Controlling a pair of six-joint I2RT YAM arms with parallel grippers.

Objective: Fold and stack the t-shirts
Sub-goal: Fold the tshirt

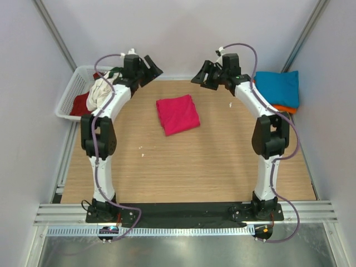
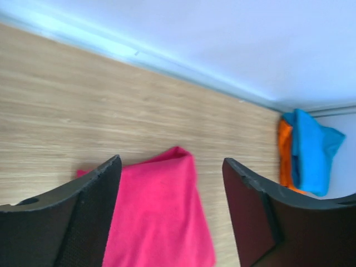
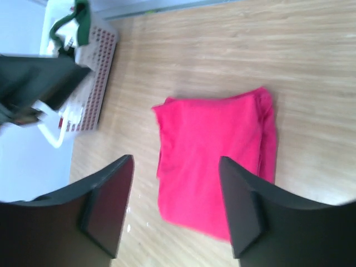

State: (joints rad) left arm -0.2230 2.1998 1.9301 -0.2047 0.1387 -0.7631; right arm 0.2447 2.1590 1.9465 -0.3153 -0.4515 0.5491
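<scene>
With left tool (image 2: 171, 164) and right tool (image 3: 176, 161) wide, empty: pinch pink shirt (image 1: 177, 114) at opposite edges, lift level, set on teal shirt (image 1: 278, 88).

folded square, slightly skewed, on worktop (image 1: 183, 167) centre toward far edge: magenta-pink t-shirt (image 1: 177, 114). stacked at far right corner: teal-blue t-shirt (image 1: 278, 89) over orange t-shirt (image 1: 285, 108). crumpled in basket (image 1: 65, 105) off far left corner: white t-shirt (image 1: 100, 92), dark red t-shirt (image 1: 81, 103), green t-shirt (image 1: 115, 71).
</scene>
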